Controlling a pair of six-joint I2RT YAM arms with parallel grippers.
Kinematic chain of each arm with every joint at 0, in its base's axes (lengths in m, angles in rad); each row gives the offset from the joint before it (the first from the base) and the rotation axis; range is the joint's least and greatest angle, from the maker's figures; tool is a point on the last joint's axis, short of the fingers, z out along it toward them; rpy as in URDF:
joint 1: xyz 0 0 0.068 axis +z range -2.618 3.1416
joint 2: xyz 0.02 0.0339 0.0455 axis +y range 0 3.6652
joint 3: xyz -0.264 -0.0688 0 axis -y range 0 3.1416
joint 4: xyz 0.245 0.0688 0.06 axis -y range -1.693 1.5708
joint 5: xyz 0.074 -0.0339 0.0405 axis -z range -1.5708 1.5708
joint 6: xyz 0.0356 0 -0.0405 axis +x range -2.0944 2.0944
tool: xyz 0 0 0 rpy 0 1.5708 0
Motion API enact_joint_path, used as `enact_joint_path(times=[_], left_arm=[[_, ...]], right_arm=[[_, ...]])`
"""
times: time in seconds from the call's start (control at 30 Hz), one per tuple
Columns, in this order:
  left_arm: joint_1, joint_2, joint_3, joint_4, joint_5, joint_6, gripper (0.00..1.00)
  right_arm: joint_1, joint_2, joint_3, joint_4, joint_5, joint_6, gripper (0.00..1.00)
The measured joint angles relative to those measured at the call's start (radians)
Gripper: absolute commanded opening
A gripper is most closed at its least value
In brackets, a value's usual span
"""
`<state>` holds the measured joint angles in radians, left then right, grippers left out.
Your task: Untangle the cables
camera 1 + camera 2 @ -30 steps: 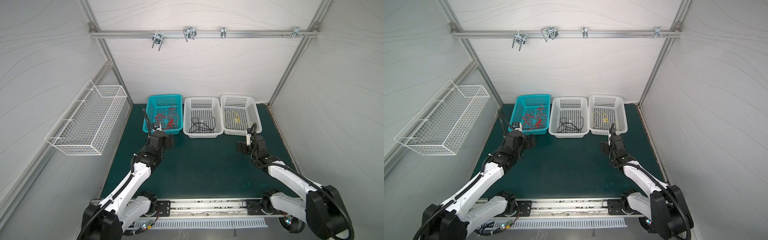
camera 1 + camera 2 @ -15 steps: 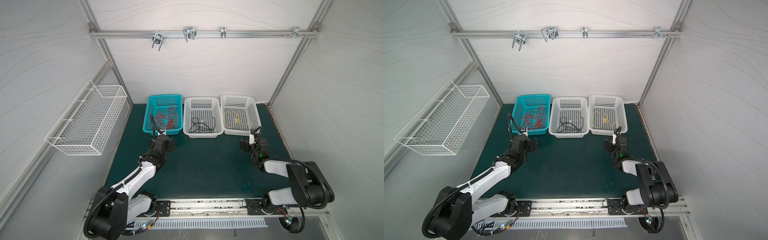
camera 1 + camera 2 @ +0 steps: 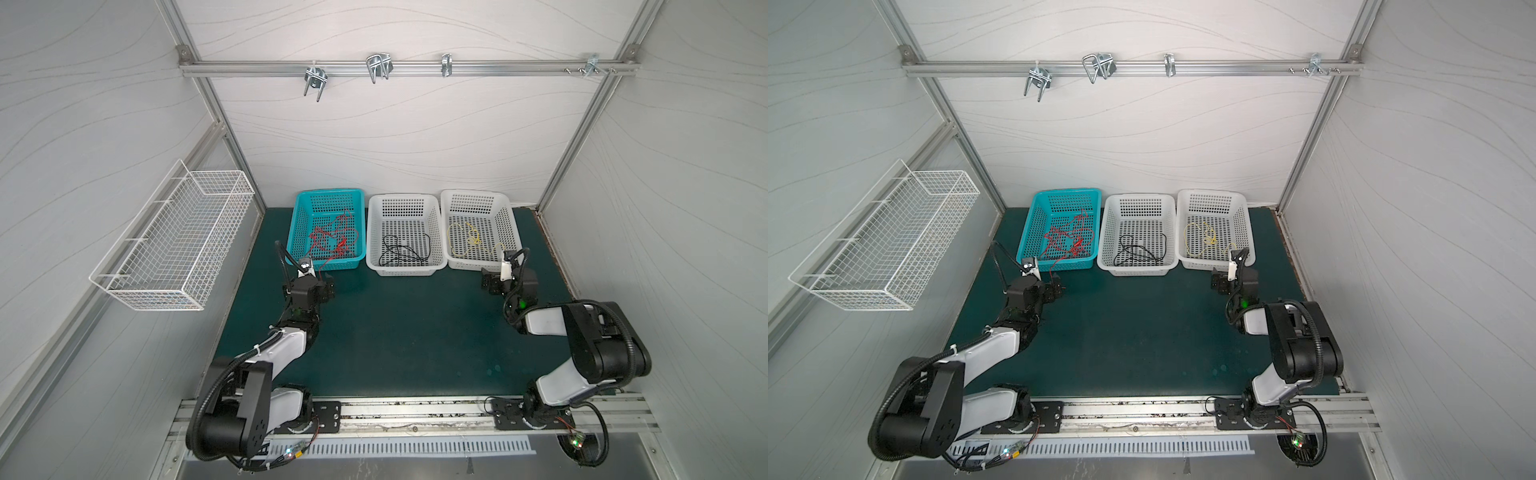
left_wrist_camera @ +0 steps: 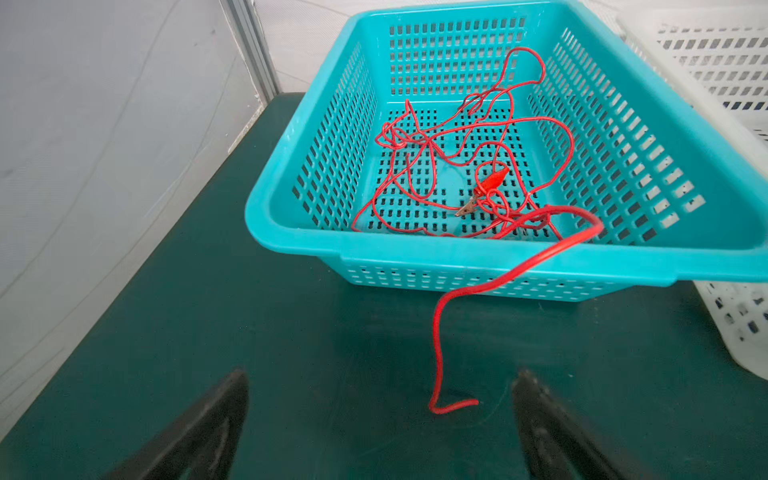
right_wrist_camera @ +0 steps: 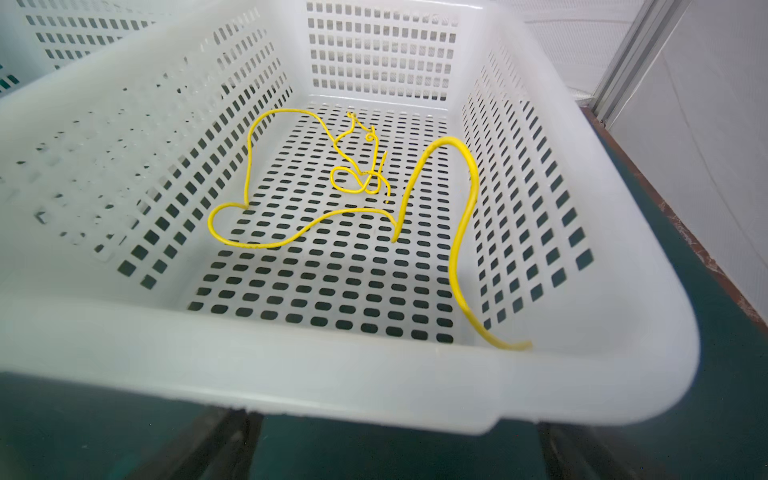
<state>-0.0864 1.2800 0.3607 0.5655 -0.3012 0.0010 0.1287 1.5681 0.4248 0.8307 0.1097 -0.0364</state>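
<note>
A tangled red cable (image 3: 332,239) (image 3: 1067,241) (image 4: 469,166) with a red clip lies in the teal basket (image 3: 330,193) (image 4: 457,249). Its free end (image 4: 453,407) hangs over the front rim onto the mat. My left gripper (image 3: 328,286) (image 3: 1059,286) (image 4: 382,374) is open, with that end lying between its fingers, untouched. A black cable (image 3: 401,253) (image 3: 1136,251) lies in the middle white basket (image 3: 405,272). A yellow cable (image 3: 467,241) (image 5: 248,174) sits in the right white basket (image 3: 513,232) (image 5: 374,374). My right gripper (image 3: 488,284) (image 3: 1217,284) (image 5: 395,424) stands open and empty before its front wall.
The three baskets stand side by side at the back of the green mat (image 3: 407,324). A white wire basket (image 3: 174,241) hangs on the left wall. A metal rail with hooks (image 3: 374,70) runs high across the back. Both arm bases sit at the front rail.
Both arms have shifted at the elbows. The grippers stayed low near the basket fronts and open throughout.
</note>
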Motion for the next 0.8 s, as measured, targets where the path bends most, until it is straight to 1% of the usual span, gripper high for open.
enact_joint_path(times=[0.17, 0.27, 0.63, 0.8], left_arm=[[0.020, 0.179, 0.000, 0.159, 0.034, 0.005, 0.99], [0.034, 0.258, 0.000, 0.230, 0.047, 0.005, 0.99], [0.055, 0.271, 0.022, 0.254, 0.051, -0.017, 1.00], [0.055, 0.271, 0.022, 0.255, 0.051, -0.021, 1.00]], right_arm=[[-0.018, 0.000, 0.004, -0.026, -0.041, 0.013, 0.99], [-0.026, 0.000, 0.008, -0.040, -0.054, 0.015, 0.99], [-0.028, 0.000, 0.013, -0.052, -0.071, 0.021, 0.99], [-0.029, 0.000, 0.013, -0.053, -0.116, 0.013, 0.99]])
